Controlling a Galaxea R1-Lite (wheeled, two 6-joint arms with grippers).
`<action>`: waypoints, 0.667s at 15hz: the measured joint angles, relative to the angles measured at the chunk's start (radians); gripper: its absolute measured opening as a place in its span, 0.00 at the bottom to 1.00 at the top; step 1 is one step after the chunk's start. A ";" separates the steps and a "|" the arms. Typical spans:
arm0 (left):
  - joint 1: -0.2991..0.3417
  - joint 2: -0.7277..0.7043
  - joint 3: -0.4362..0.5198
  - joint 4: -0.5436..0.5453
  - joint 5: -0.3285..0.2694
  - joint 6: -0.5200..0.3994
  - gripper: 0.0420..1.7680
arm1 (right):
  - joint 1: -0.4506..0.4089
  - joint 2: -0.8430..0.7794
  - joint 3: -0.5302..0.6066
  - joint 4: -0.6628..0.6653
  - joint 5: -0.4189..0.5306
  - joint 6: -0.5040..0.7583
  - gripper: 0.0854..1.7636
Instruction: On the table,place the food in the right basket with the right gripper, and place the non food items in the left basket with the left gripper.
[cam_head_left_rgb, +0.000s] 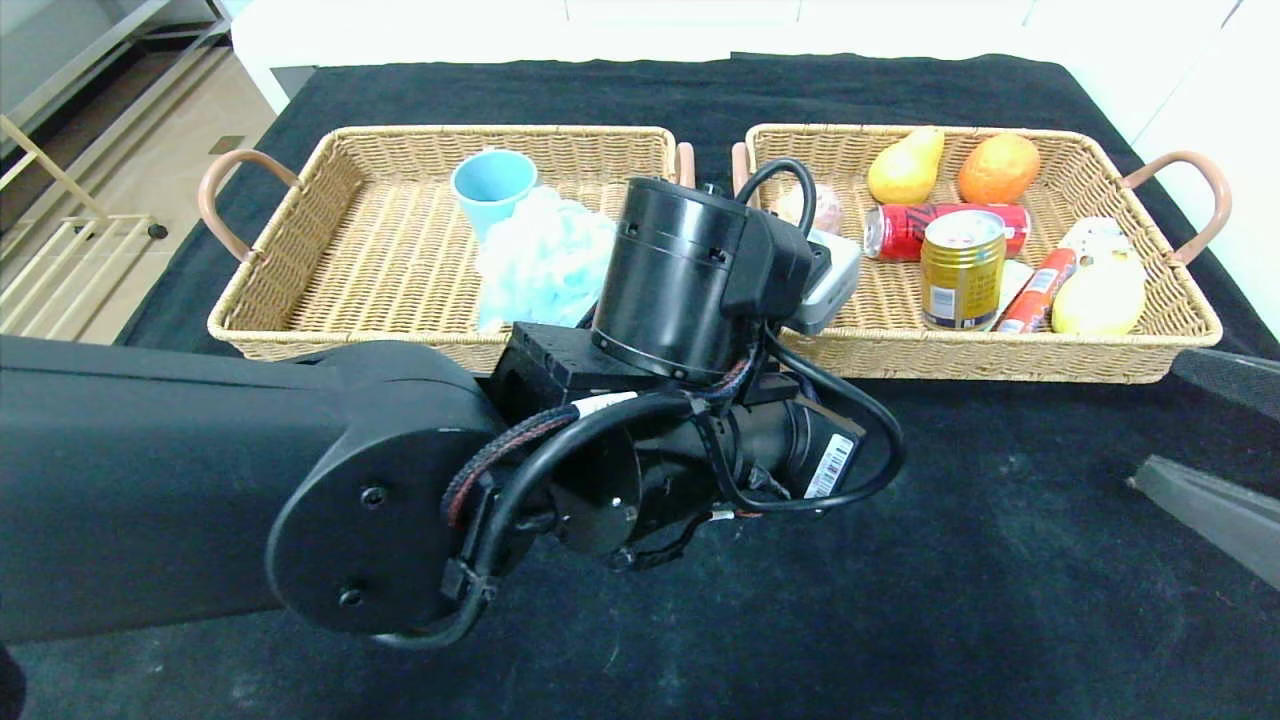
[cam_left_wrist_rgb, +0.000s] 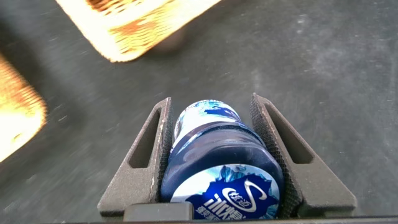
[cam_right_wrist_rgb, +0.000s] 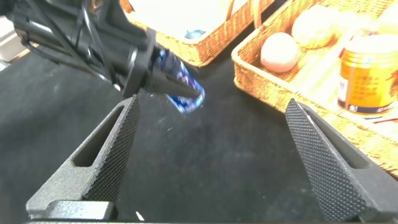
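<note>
Left pincer: clamped on a blue-labelled bottle, its two black fingers pressed against either side of the bottle's body. It hangs above the black-covered surface, just in front of the gap between the two baskets, closer to the front rims than to the near edge.
Bottle: lying lengthwise between the fingers, its far end sticking out past the fingertips; from the right wrist view it shows as a blue tip poking out of the left arm's black hardware, clear of the cloth.
Right pincer: fingers wide apart with nothing between them, low over the surface toward its right edge, pointed at the middle.
Left basket: wicker, at the far left of the surface, holding a light blue cup near its back rim and a pale blue bath puff toward its right end.
Right basket: wicker, just beside the left one, their inner handles nearly touching. In it: a yellow pear and an orange fruit by the back rim, a red can lying on its side, a gold can upright, a red sausage stick, a yellow lemon-like fruit near the right end.
Left arm: its bulky black wrist hides the baskets' inner corners in the head view.
</note>
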 joint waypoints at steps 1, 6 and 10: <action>-0.003 0.015 -0.015 0.000 -0.005 0.003 0.50 | -0.009 -0.007 -0.005 0.000 0.000 0.000 0.97; -0.020 0.083 -0.087 0.007 -0.027 0.024 0.50 | -0.017 -0.035 -0.013 0.001 0.000 0.001 0.97; -0.021 0.120 -0.104 0.004 -0.041 0.021 0.50 | -0.025 -0.039 -0.019 -0.001 -0.001 0.002 0.97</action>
